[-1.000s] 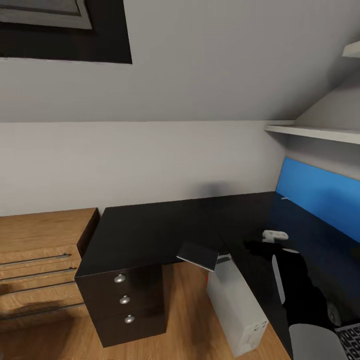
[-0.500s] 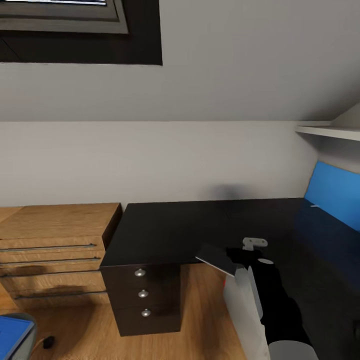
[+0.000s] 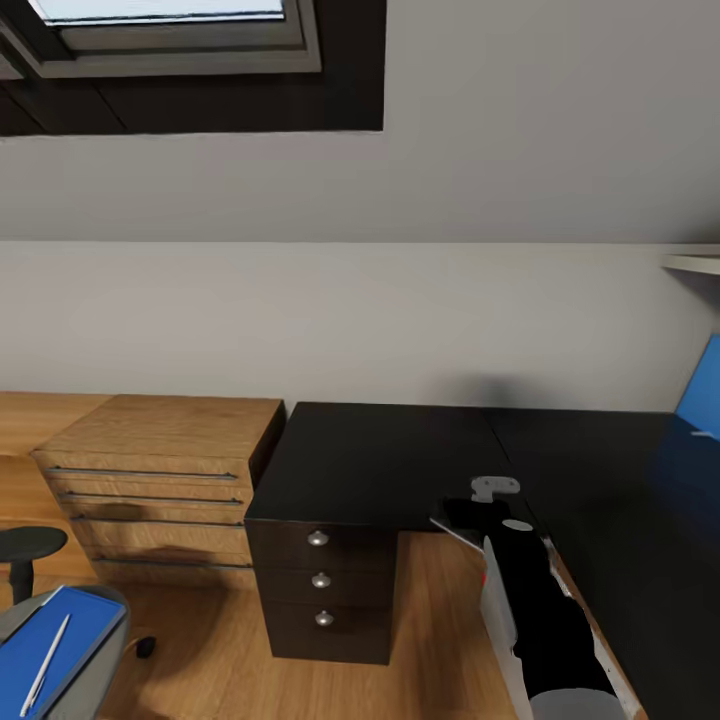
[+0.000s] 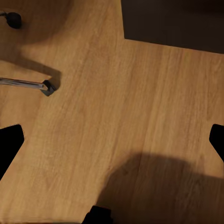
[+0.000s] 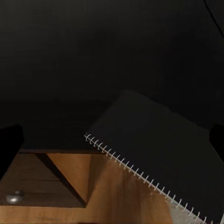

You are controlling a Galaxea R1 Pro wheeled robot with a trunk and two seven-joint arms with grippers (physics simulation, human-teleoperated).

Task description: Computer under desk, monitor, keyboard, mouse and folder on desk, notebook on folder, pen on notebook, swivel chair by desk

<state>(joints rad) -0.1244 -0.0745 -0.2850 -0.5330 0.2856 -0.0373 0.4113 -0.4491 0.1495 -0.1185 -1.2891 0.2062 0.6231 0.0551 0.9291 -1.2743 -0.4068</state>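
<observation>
The glossy black desk [image 3: 390, 455] stands against the pale wall, its dark drawer unit [image 3: 320, 585] below. A grey spiral notebook [image 3: 452, 530] [image 5: 154, 149] lies at the desk's inner corner, partly overhanging the floor. My right gripper [image 3: 470, 512] [image 5: 112, 144] hangs open just above it. The light-grey computer [image 3: 497, 620] stands on the floor under the desk, mostly behind my right arm. At the lower left, the swivel chair [image 3: 100, 670] carries the blue folder [image 3: 70, 630] with the pen [image 3: 45, 662] on it. My left gripper [image 4: 112, 140] is open over bare wood floor.
A light-wood chest of drawers [image 3: 160, 470] adjoins the desk's left end. A skylight [image 3: 160, 30] sits in the sloped ceiling. A blue wall panel [image 3: 705, 400] shows at far right. The chair's chrome leg [image 4: 28, 84] and a caster [image 4: 14, 19] lie near my left gripper.
The camera has swung left, bringing the chair with folder and pen into view. The right gripper has closed in on the notebook, which has stayed at the desk corner.
</observation>
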